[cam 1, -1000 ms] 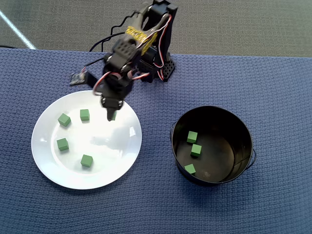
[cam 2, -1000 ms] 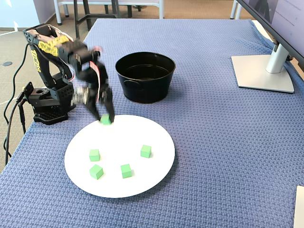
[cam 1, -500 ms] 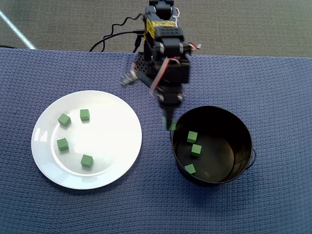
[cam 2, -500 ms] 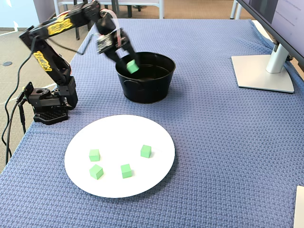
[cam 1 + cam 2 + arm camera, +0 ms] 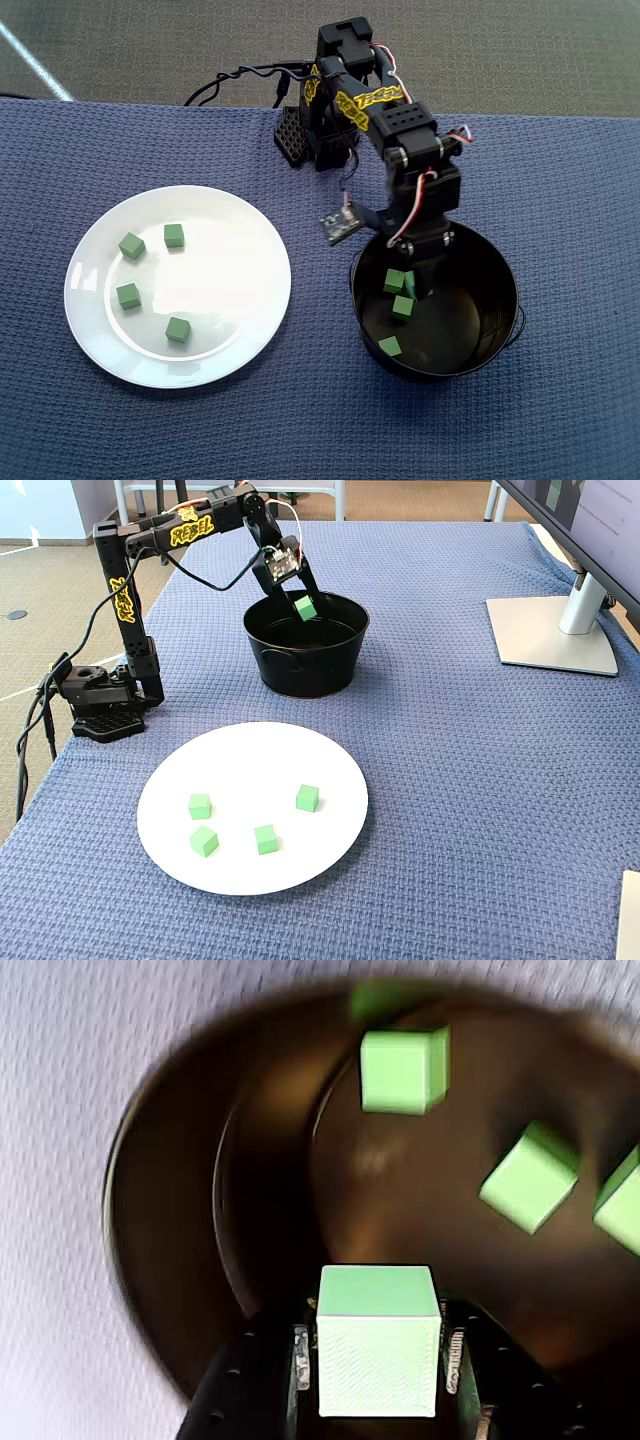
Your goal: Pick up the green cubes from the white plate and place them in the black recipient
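Note:
My gripper (image 5: 378, 1345) is shut on one green cube (image 5: 378, 1340) and holds it just above the mouth of the black recipient (image 5: 300, 670), as the fixed view shows (image 5: 305, 607). In the overhead view the gripper (image 5: 411, 285) reaches into the recipient's (image 5: 497, 335) back left part. Three more green cubes (image 5: 403, 1070) lie on its dark floor; all three show clearly from above (image 5: 402, 307). The white plate (image 5: 225, 265) lies to the left of the recipient and bears several green cubes (image 5: 177, 329). In the fixed view the plate (image 5: 260, 760) is in front.
A blue woven cloth (image 5: 320, 420) covers the table. The arm's base (image 5: 100, 705) with cables stands at the table's left edge in the fixed view. A monitor stand (image 5: 550, 630) is at the right. A white object (image 5: 630, 920) shows at the bottom right corner.

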Motion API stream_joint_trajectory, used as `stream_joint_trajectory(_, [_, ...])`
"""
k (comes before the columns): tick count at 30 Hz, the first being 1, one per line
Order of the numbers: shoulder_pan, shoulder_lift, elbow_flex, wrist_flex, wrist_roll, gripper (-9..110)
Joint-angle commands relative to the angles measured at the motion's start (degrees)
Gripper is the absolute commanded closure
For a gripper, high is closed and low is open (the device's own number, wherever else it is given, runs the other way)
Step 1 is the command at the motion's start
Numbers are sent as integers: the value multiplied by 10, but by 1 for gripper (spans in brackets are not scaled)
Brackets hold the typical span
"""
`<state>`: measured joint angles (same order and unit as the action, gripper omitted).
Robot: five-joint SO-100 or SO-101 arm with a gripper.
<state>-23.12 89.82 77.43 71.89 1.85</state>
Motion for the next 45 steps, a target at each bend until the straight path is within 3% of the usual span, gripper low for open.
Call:
stream_joint_trajectory(1, [-13,27,4,-12,-11,89])
stream_joint_trajectory(3, [-15,33,4,-2,-17,71])
stream_joint_trajectory(6, [-6,48,4,4,-28,66])
stream_joint_trajectory(10, [24,86,-30,37,-68,67])
stream_joint_trajectory(13, [63,105,-93,112,-107,74])
stream_joint_trajectory(19, [258,162,-85,188,-227,80])
stream_joint_trajectory(27, [521,204,194,-8,-316,79])
stream_joint_trajectory(33, [612,191,352,-149,-478,80])
stream_joint_trajectory(37, [657,182,379,-180,-626,78])
stream_joint_trajectory(45, [743,140,441,-322,-820,77])
